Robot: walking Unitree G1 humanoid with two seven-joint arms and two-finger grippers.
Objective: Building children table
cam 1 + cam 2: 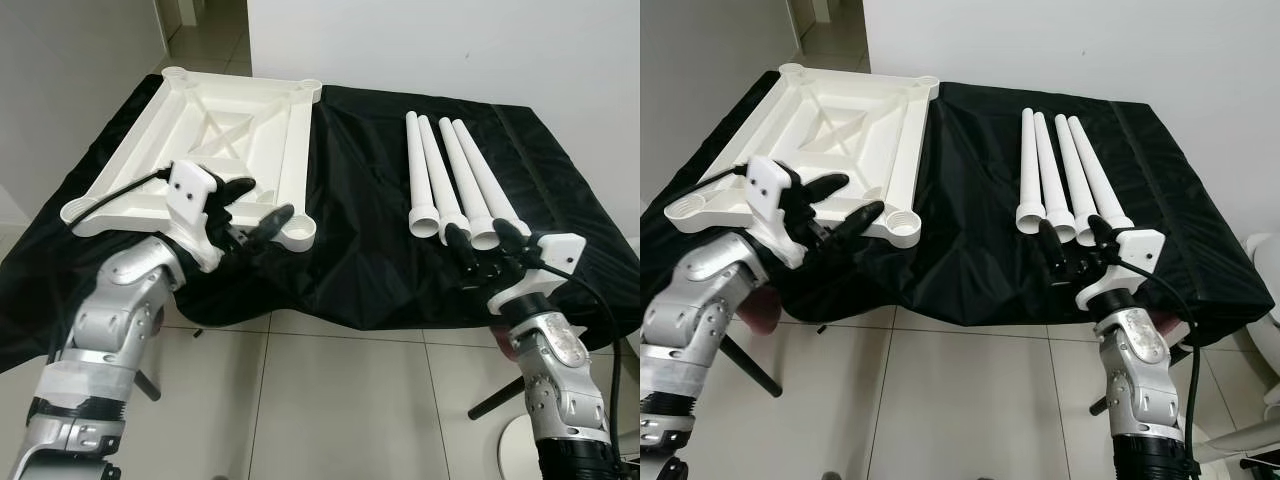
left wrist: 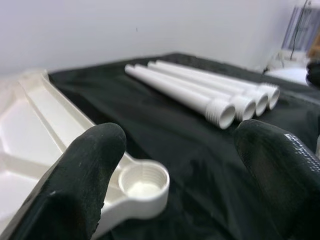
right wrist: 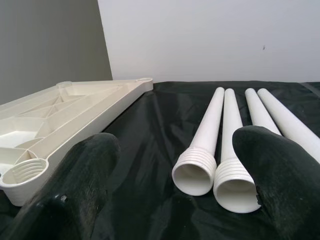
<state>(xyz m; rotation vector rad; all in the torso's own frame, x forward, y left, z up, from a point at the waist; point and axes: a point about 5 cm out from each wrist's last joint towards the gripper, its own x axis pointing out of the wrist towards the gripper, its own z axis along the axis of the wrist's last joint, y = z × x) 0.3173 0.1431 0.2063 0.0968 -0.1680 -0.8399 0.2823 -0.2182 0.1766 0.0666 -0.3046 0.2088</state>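
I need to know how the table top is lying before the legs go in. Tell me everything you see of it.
The table top is white moulded plastic, lying underside up on the black cloth, left of the four legs. Ribs cross its recessed middle, and a round threaded socket sits at each visible corner. The open left end effector hovers at its near right corner.

Looking along the right gripper (image 3: 175, 195), its 2 chunky black fingers (image 3: 75, 195) sit wide apart, nothing between them. Past them, 4 long white plastic tube legs (image 3: 210, 135) lie side by side on the black cloth table cover (image 3: 150, 130), threaded open ends facing the camera. Off to one side sits the white ribbed plastic tabletop (image 3: 60, 110), flipped underside up, with a round threaded corner socket (image 3: 25, 172) near 1 finger. Plain white wall (image 3: 225, 35) behind.
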